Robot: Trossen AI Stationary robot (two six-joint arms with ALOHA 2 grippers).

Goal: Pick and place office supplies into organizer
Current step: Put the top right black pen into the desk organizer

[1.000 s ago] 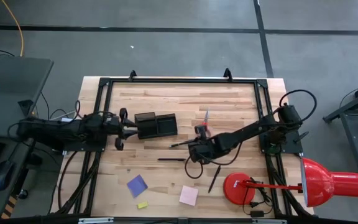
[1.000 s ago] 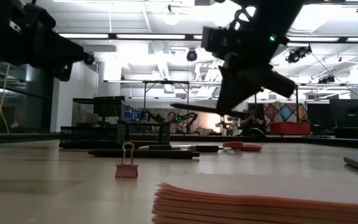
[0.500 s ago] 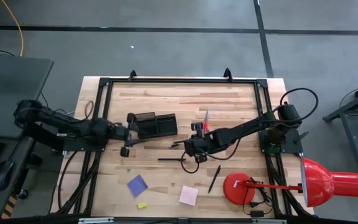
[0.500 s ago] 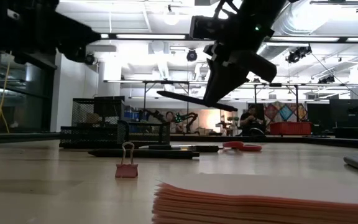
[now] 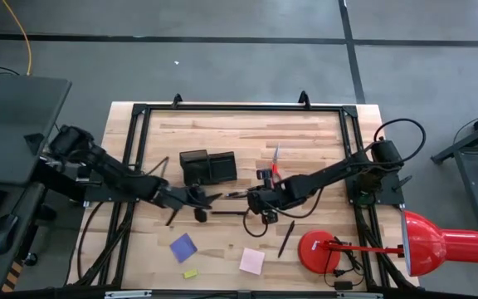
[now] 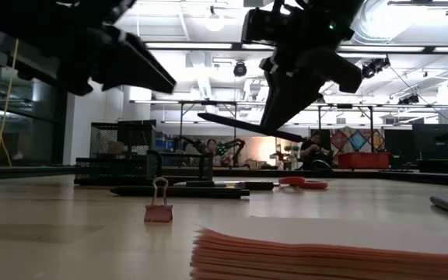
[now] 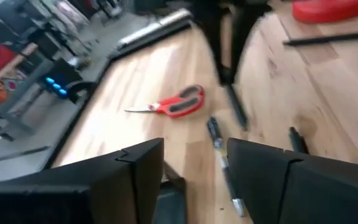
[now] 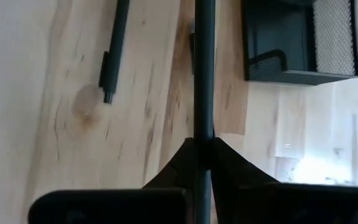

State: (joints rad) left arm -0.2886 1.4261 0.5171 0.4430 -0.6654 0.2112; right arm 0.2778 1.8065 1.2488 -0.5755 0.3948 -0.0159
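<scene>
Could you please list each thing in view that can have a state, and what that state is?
Right gripper: shut on a pen, held above the table.
Held pen: lifted, tilted.
Left gripper: open, empty, over a pen lying on the table.
Organizer: upright, no supplies visible inside.
Scissors: lying flat, blades closed.
Binder clip: standing, handles up.

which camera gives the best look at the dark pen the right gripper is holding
The right wrist view: the thin dark pen runs straight out from the right gripper, pinched between its fingers. The low view shows it lifted and tilted above the table. The high view shows only a sliver; the left wrist view blurs it.
</scene>
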